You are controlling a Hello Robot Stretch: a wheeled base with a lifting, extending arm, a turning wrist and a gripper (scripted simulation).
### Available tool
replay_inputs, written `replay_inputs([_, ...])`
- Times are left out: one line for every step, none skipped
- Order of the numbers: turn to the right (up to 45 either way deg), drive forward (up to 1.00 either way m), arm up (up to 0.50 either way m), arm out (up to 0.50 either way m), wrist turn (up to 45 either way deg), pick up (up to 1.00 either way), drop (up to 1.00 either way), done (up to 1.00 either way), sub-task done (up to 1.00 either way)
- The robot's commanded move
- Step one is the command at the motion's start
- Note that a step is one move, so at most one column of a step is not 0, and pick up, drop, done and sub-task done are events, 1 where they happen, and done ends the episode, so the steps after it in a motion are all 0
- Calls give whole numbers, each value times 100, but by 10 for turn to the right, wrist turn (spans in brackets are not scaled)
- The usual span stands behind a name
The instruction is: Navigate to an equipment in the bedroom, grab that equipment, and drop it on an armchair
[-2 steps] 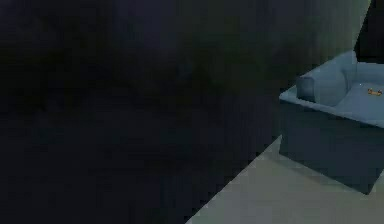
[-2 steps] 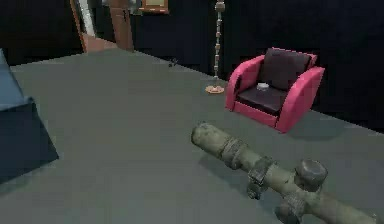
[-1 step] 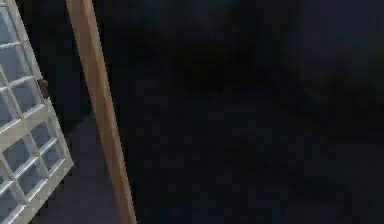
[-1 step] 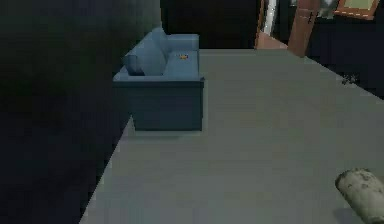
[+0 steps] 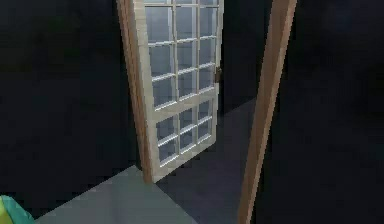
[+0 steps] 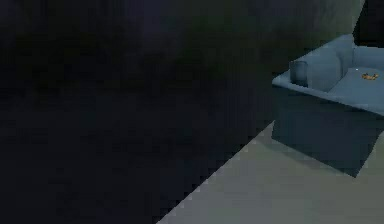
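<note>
Fingers first: we cannot tell their state from what we have, so we place things by the views rather than by the fingers. In the arm side view a blue armchair [image 6: 335,115] stands at the right on a pale grey-green floor [image 6: 270,190], its boxy front corner toward us and its seat running off the right edge. A rounded, darker blue armrest [image 6: 299,71] caps its left side. On the seat cushion, near the right edge, lies a small orange-and-pale speck [image 6: 366,75]; it is too small for us to name, and we cannot tell whether it is the equipment. Left of the armchair a dark wall [image 6: 120,100] takes the view's left and middle, meeting the floor along a line that slants down to the bottom edge. In the forward view a wooden door with pale glass panes [image 5: 180,80] stands ajar in the middle, taller rows of panes above a cross rail and shorter rows below, with a dark handle [image 5: 219,75] at its right edge. Right of it a wooden door jamb [image 5: 265,110] runs from top to bottom, apart from the door, with dark space between them. Grey floor leads up to the door's foot and on through the gap. At the forward view's bottom left corner a bit of something green and yellow [image 5: 10,212] pokes in, cut off by the edge.
</note>
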Motion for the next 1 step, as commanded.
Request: replay_inputs([-180,0,0,0,0,0,0,0,0])
